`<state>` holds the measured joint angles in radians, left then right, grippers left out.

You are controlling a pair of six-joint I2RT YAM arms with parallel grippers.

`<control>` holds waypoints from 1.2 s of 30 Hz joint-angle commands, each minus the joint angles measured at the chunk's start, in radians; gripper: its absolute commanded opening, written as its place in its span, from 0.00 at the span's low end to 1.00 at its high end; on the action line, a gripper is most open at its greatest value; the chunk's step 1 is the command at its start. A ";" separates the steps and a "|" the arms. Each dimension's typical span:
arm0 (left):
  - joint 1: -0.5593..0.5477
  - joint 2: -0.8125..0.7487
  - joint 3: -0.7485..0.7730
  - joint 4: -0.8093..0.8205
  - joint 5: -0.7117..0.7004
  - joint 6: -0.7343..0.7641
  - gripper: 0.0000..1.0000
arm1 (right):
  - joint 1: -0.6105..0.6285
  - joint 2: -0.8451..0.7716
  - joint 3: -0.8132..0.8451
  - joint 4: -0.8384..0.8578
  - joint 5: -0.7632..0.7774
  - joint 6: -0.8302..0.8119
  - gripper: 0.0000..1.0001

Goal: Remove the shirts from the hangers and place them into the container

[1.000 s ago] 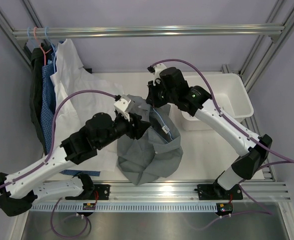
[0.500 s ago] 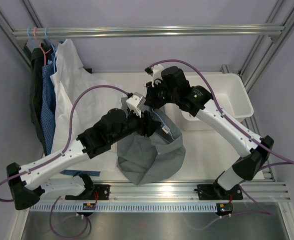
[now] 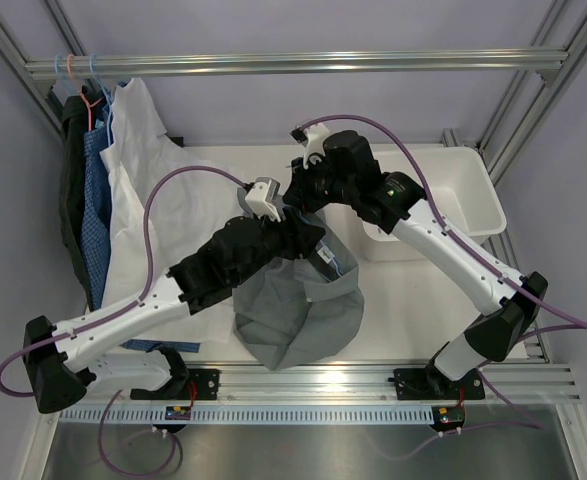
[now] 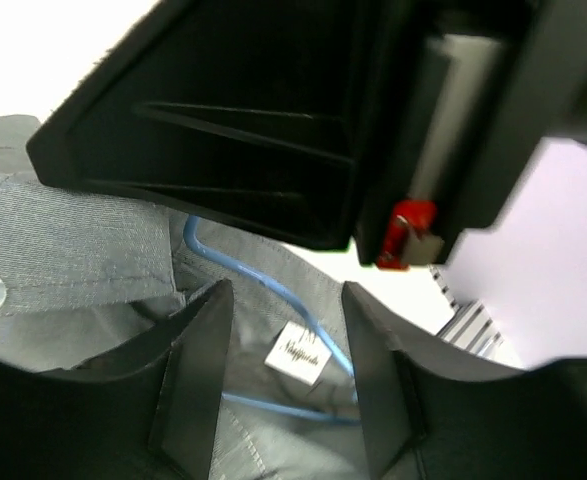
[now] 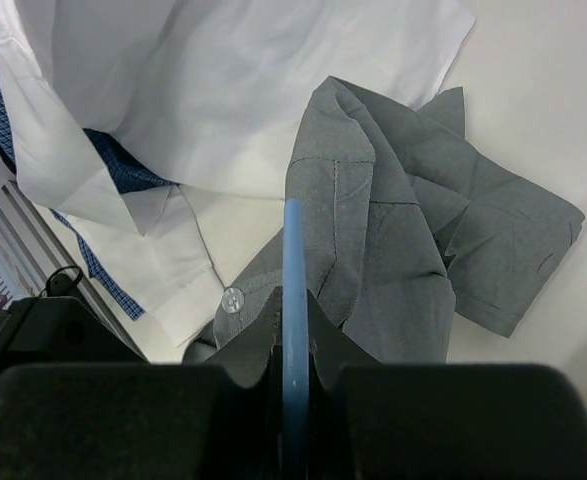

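From above: at lower centre of frame, grey shirt (image 3: 298, 315) held up on its hanger by the right gripper, collar end toward the middle. Just above that collar, right gripper (image 3: 309, 196); pressed in beside it from the left, left gripper (image 3: 311, 240). Inside the collar, light blue hanger (image 3: 329, 252) as a thin line. At right of frame, container (image 3: 490, 200), close beside the grey shirt. At upper left, white shirt (image 3: 138, 165) and blue checked shirt (image 3: 95, 190) hanging from the rail (image 3: 293, 63).

Left wrist: jaws about half parted, gripping nothing. At lower centre between the fingers, the collar with its label (image 4: 300, 355) and the hanger's wire just beyond the tips. Across the upper frame, black body of the right gripper.

Right wrist: jaws closed tight on the hanger's blue bar at bottom centre. Grey shirt draped below it, centre to right; white shirt across the top.
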<state>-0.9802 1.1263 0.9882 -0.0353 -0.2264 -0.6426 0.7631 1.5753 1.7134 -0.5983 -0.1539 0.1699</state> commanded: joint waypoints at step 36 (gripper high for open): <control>0.008 -0.002 -0.065 0.225 -0.313 -0.088 0.00 | 0.010 -0.277 -0.040 -0.233 0.278 0.204 0.94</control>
<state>-0.9756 1.1183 0.8906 0.0731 -0.4393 -0.7570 0.7658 1.3705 1.6966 -0.7692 0.0639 0.3195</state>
